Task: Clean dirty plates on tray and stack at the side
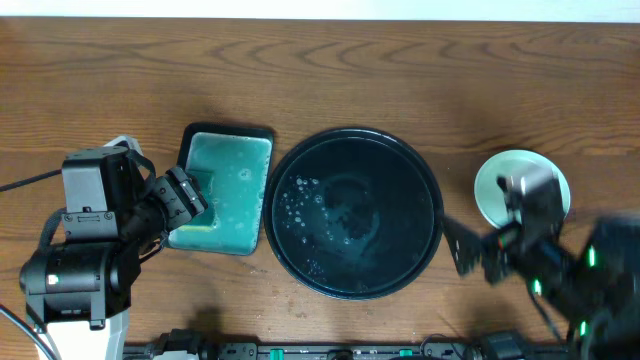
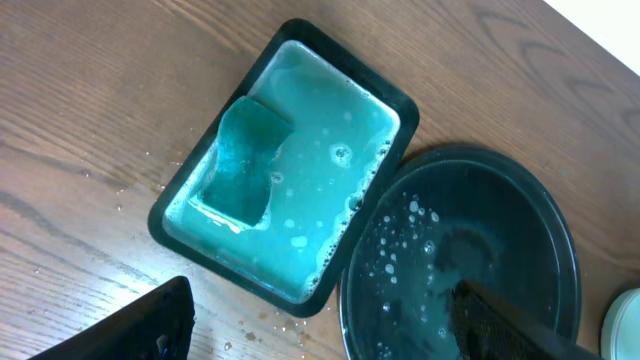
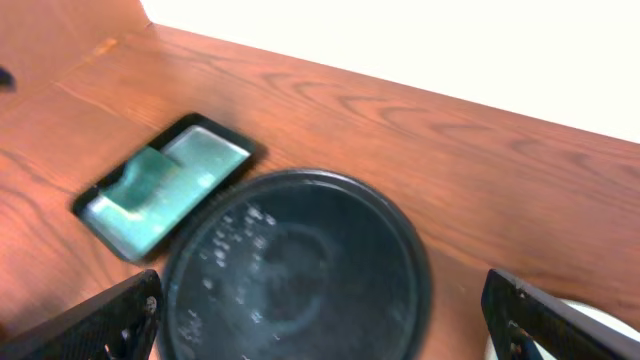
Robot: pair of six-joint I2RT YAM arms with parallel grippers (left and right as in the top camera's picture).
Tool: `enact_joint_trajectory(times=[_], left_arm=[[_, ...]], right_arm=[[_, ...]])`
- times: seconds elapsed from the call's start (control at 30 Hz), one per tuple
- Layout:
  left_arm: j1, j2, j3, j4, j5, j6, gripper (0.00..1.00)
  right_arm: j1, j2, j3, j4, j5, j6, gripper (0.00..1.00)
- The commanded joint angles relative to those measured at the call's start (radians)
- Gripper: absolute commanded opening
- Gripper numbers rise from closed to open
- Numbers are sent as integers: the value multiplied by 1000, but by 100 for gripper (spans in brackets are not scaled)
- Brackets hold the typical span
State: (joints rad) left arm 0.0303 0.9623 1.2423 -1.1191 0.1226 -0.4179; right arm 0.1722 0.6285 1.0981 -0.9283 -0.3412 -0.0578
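The large round black tray (image 1: 355, 212) sits mid-table, wet with droplets and holding no plates; it also shows in the left wrist view (image 2: 480, 260) and the right wrist view (image 3: 300, 270). A white plate stack (image 1: 497, 180) lies on the table to the tray's right, partly hidden by my right arm; how many plates it holds cannot be told. A plate edge shows in the left wrist view (image 2: 625, 320). My left gripper (image 1: 185, 195) is open and empty over the dish of teal liquid. My right gripper (image 1: 465, 248) is open and empty between tray and plates.
A rectangular black-rimmed dish (image 1: 228, 190) of teal liquid, with a teal sponge (image 2: 242, 160) in it, sits left of the tray. Water drops lie on the wood near it. Bare wooden table (image 1: 320, 70) lies behind.
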Motion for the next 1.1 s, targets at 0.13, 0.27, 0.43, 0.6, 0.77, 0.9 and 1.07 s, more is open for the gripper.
enact_joint_trajectory(times=[0.13, 0.27, 0.43, 0.6, 0.77, 0.9, 1.07], left_arm=[[4, -1, 17, -3, 1, 6, 82], [4, -1, 17, -3, 1, 6, 82], [4, -1, 17, -3, 1, 6, 82], [4, -1, 17, -3, 1, 6, 82], [4, -1, 17, -3, 1, 6, 82], [4, -1, 17, -3, 1, 6, 82], [4, -1, 17, -3, 1, 6, 82]], right_arm=[[4, -301, -325, 105, 192, -53, 99], [-9, -441, -555, 260, 212, -51, 99], [-49, -571, -813, 462, 209, -51, 99], [-85, -624, -1020, 678, 210, -52, 99], [-87, -624, -1094, 868, 201, -51, 99], [-87, -624, -1093, 869, 203, -45, 99], [-87, -623, -1093, 867, 203, -45, 99]])
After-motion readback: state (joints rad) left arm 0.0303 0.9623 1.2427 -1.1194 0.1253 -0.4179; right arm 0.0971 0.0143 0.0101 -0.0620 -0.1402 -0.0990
